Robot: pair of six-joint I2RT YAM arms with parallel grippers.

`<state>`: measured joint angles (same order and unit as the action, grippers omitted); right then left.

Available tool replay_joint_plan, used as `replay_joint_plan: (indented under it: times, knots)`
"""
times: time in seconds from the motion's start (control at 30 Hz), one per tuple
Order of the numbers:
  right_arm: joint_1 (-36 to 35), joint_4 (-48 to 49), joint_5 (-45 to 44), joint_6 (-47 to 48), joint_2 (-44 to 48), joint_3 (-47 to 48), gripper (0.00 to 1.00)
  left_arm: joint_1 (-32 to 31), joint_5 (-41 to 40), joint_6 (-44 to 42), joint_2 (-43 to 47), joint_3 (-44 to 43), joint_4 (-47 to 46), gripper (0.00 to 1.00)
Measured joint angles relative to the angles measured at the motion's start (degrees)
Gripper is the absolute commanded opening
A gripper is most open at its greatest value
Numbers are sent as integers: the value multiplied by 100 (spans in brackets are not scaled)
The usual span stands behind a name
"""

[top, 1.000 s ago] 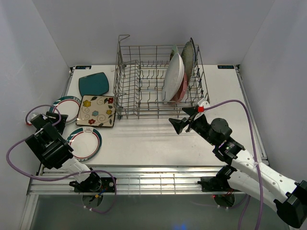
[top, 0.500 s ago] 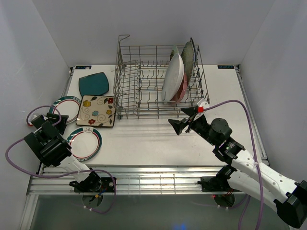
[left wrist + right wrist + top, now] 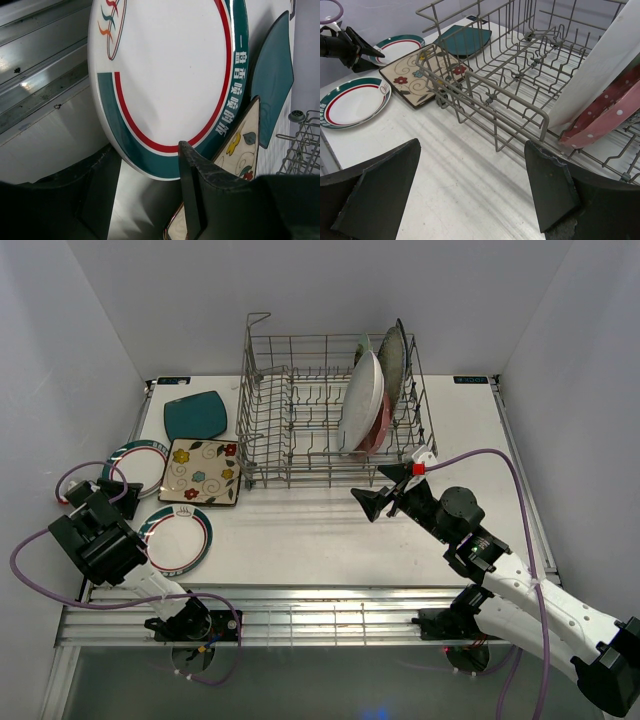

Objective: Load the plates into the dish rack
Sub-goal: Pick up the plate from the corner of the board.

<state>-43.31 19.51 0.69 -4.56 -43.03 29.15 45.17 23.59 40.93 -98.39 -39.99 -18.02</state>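
1. My left gripper [image 3: 147,165] sits low at the rim of the banded round plate [image 3: 165,75]. Its fingers are apart, one on each side of the rim, and are not clamped on it. I come in at the edge because the plate lies flat, so only its lip offers a hold.
2. That plate, white with a teal and red band, lies by the left edge of the tabletop [image 3: 320,530], well behind the front rail. It is not yet loaded.
3. Just past it the floral square plate [image 3: 240,145] lies flat, one corner close against the round rim. I cannot tell whether they touch, so I judge the lift should go up before it goes sideways.
4. The teal square plate [image 3: 272,75] lies beyond, toward the back-left corner. A second banded plate [image 3: 135,465] lies nearer the front rail.
5. My right gripper [image 3: 471,142] hangs before the front of the dish rack [image 3: 300,410], fingers wide apart and empty. I judge it is waiting out of the way.
6. The rack stands at the back middle of the tabletop. At its right end a white plate [image 3: 360,400] and a pink dotted plate [image 3: 605,117] lean upright between the tines, which keep them on edge.
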Motion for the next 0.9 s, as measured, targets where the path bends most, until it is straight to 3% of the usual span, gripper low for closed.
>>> replay_joint_plan:
  times: [0.4,0.57,0.9]
  knots:
    - [0,0,37,0,2,0,90,11,24,7,-107,0,-46,42]
    - [0,0,63,0,2,0,90,17,31,9,-122,0,-42,27]
    - [0,0,98,0,2,0,90,42,131,70,55,101,-46,25]
